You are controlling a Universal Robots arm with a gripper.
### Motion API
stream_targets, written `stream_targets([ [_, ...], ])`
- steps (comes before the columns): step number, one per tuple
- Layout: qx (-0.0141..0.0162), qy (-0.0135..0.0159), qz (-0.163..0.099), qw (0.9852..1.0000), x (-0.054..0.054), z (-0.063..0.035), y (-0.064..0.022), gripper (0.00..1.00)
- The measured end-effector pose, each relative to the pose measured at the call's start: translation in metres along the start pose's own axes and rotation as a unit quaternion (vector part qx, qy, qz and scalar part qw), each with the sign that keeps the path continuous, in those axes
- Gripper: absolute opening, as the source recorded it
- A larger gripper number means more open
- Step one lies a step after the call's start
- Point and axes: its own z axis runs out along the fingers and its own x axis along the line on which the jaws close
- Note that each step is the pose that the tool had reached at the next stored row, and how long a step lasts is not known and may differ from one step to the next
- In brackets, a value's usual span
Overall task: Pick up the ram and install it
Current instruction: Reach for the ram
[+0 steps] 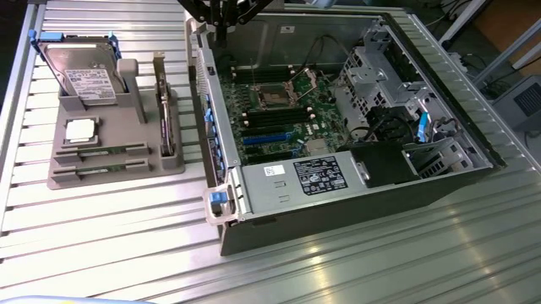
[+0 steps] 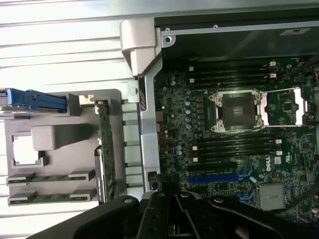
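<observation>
On ribbed metal table (image 1: 338, 272), ram (image 1: 100, 152) in gray holder (image 1: 110, 180) beside open computer case (image 1: 381, 209); gripper (image 1: 222, 22) overhead, jaws together.

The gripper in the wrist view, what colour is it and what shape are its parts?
The gripper is black all over and a bit shiny. It is made of flat, angular bars with rounded shoulders, joined by small round pins, and the bars narrow towards the tip.

A ribbed metal table (image 1: 127, 244) carries a grey parts stand (image 1: 114, 178) just beside an open computer case (image 1: 355, 212).
</observation>
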Motion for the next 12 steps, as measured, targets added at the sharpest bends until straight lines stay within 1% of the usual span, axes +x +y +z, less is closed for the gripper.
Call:
stream_targets([
  [12,0.0000,0.0000,0.000,1.0000,0.012,0.0000,-0.0009,0.10],
])
